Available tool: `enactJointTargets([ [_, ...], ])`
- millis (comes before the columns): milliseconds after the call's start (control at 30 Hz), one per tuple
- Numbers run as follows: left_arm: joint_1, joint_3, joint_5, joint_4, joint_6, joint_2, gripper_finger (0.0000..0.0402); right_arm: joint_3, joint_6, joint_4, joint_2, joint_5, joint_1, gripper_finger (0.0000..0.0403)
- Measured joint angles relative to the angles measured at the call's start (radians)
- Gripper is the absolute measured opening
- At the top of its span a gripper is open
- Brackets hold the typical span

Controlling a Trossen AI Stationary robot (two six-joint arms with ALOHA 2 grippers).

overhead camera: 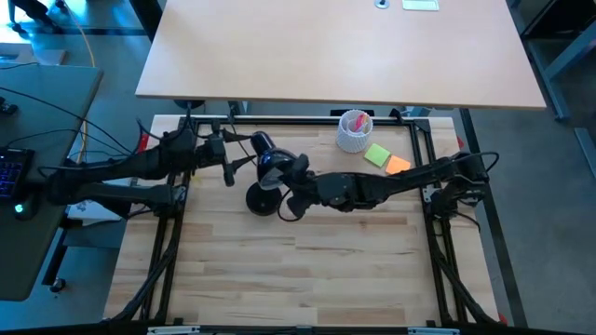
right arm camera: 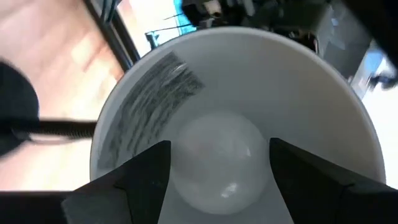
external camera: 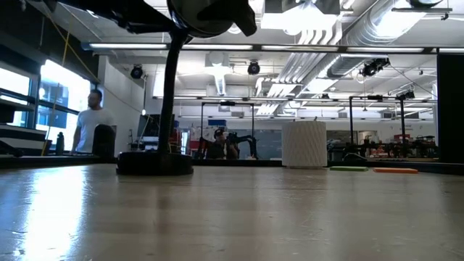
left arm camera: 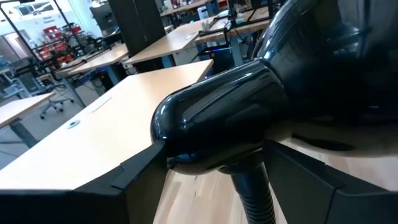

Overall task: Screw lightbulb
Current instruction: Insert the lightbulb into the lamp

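On the wooden tabletop [overhead camera: 307, 261], a little left of its centre, a black desk lamp [overhead camera: 264, 198] is standing while both arms are meeting at its shade. Left claw [left arm camera: 214, 186] is open at the lamp's head, on the left. Right claw [right arm camera: 217, 171] (fingers spread either side) is gripping the lightbulb [right arm camera: 217, 163] inside the white-lined shade [right arm camera: 311, 93]. Farther right, a white ribbed cup [overhead camera: 354, 130] is sitting.

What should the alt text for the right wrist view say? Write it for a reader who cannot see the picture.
The white lightbulb sits deep inside the lamp's white-lined shade, seen from straight in front of its opening, with the right gripper at the bulb, one dark finger on each side of it. Wooden tabletop shows beyond the shade's rim.
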State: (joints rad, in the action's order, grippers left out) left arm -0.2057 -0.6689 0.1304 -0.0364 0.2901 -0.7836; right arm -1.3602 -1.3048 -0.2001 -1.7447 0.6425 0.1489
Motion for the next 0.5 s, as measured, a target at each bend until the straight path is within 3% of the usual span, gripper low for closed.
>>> enactJointTargets([
  [367, 0.108, 0.001, 0.005, 0.021, 0.017, -0.002, 0.0254, 0.000, 0.585, -0.090, -0.002, 0.092, 0.014, 0.0263],
  [500, 0.177, 0.000, 0.124, 0.033, 0.038, -0.001, 0.0254, 0.000, 0.763, -0.135, -0.002, 0.110, 0.017, 0.0263],
])
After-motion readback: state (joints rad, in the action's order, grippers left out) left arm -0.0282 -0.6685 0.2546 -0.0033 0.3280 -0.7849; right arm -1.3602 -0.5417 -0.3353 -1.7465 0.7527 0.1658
